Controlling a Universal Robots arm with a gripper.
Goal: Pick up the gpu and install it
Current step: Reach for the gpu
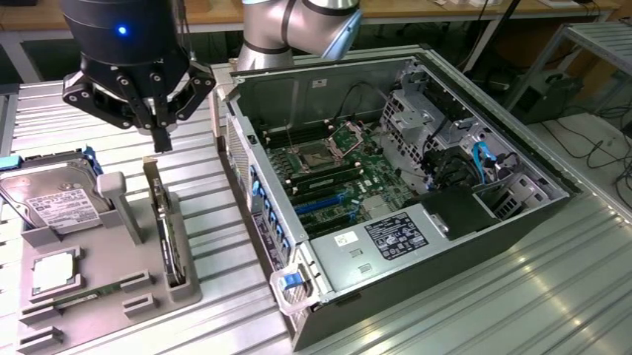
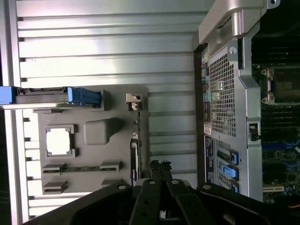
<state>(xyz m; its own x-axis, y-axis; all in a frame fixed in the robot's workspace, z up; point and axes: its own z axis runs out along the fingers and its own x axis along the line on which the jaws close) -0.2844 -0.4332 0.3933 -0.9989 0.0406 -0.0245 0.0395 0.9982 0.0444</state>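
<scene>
Grey fixture tray [image 1: 103, 255] holds one gpu [image 1: 164, 222] on edge, with the closed gripper [image 1: 163, 142] just above it.

Starting from the exterior view's left, you have one silver hard drive [image 1: 49, 201] in blue rails, one square processor [image 1: 55, 270] and one green memory stick [image 1: 74, 299]. Next comes your gpu: a thin dark card standing upright in the tray's slot on the side nearest the case, its pale metal bracket [image 1: 150, 174] rising at the far end. A grey post [image 1: 114, 198] stands just beside the card. The gripper hangs over the bracket end with its fingers pressed together, holding nothing. To the right, one open computer case [image 1: 474, 126] lies on the ribbed metal table [image 1: 553, 296], motherboard [image 1: 331, 166] exposed.
</scene>
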